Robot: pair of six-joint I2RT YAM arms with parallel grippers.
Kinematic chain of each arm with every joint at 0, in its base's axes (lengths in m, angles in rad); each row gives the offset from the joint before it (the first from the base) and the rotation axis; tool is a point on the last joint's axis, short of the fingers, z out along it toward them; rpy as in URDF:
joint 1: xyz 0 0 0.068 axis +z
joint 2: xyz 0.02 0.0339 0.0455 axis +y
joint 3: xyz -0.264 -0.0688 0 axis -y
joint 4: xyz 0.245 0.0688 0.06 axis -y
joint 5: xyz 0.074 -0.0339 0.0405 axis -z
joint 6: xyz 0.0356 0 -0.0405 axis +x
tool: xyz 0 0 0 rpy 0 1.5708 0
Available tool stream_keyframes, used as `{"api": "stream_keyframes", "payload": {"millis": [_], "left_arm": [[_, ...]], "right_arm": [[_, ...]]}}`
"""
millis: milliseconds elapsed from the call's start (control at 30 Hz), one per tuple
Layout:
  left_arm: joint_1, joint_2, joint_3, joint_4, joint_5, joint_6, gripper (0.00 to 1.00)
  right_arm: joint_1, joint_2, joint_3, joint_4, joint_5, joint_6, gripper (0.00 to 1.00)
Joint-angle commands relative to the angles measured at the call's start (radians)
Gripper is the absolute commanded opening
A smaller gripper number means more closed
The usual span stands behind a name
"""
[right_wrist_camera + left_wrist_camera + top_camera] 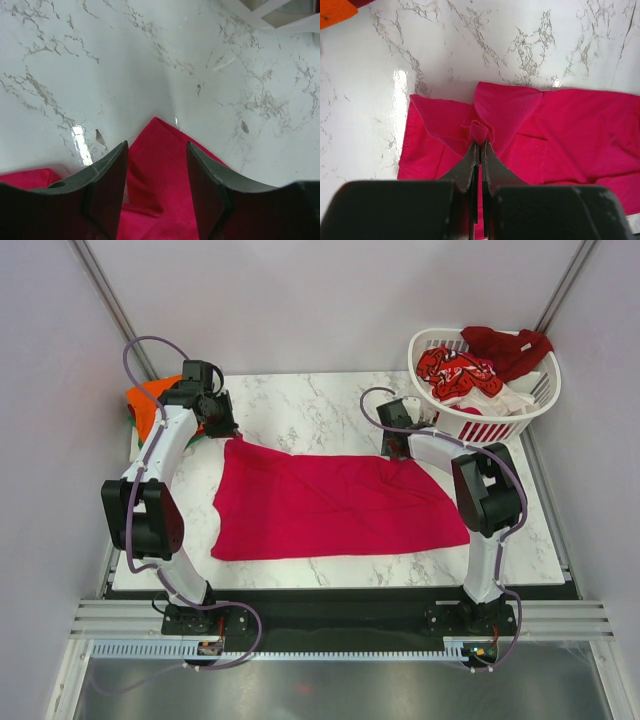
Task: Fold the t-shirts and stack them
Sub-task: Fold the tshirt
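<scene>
A plain magenta-red t-shirt (330,505) lies spread across the middle of the marble table. My left gripper (226,430) is at its far left corner, shut on a pinched bunch of the cloth (480,131). My right gripper (397,447) is at the shirt's far right corner, jaws open, with the pointed corner of the cloth (162,150) lying between the fingers. An orange t-shirt (150,400) with a bit of green lies behind the left arm. Red-patterned (455,370), dark red (510,345) and white t-shirts fill the basket.
The white slatted basket (520,415) stands at the far right corner, close behind the right gripper. Its rim shows in the right wrist view (280,15). Grey walls enclose the table. Bare marble (310,405) lies behind the shirt.
</scene>
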Motion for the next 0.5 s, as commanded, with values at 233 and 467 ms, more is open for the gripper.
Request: {"api": "stream_keyframes", "payload": {"millis": [233,467], "left_arm": [[0.004,-0.022,-0.002,0.024,0.015,-0.003,0.02],[0.002,-0.017,-0.002,0.024,0.013,-0.003,0.02]], "right_arm": [[-0.031,0.020,-0.023,0.038,-0.033,0.006,0.51],[-0.034,0.046,-0.040,0.064,-0.063,0.016,0.39]]}}
